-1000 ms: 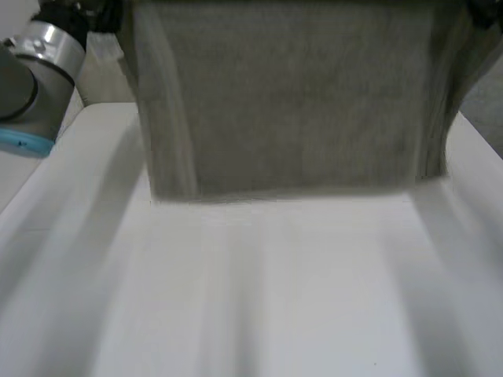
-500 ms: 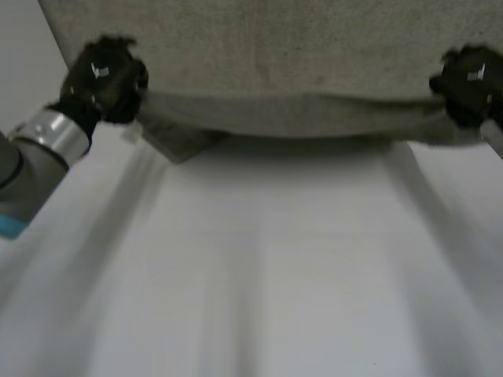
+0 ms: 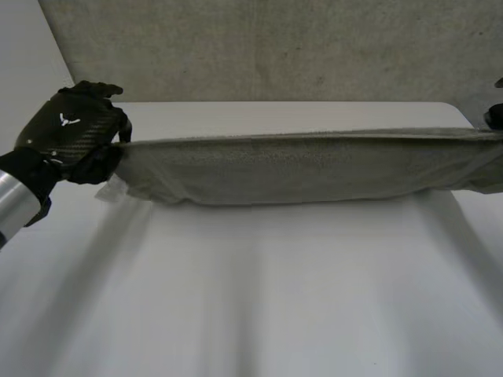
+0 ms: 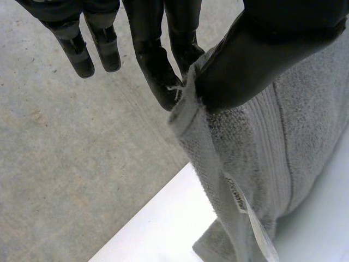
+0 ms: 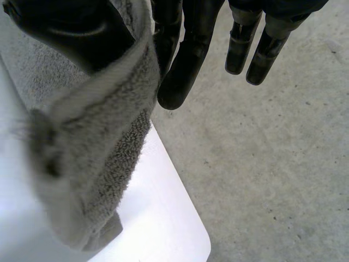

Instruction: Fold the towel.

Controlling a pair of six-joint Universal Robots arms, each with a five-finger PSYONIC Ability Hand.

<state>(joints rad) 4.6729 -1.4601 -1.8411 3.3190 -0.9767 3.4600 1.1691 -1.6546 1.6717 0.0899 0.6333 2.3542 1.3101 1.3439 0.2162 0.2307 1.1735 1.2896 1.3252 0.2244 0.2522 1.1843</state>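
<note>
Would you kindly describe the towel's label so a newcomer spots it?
Above the white table a grey towel is held stretched. At the end pinched by the left hand, a label hangs from its hem: the only thin white strip on it.

In the head view the right robot hand (image 3: 496,118) is almost wholly cut off by the right edge, and the towel (image 3: 299,169) runs out of frame there too. The thumb of the left robot hand (image 3: 69,133) hides the towel corner it pinches. The print on the label (image 4: 238,199) is too small to read.
</note>
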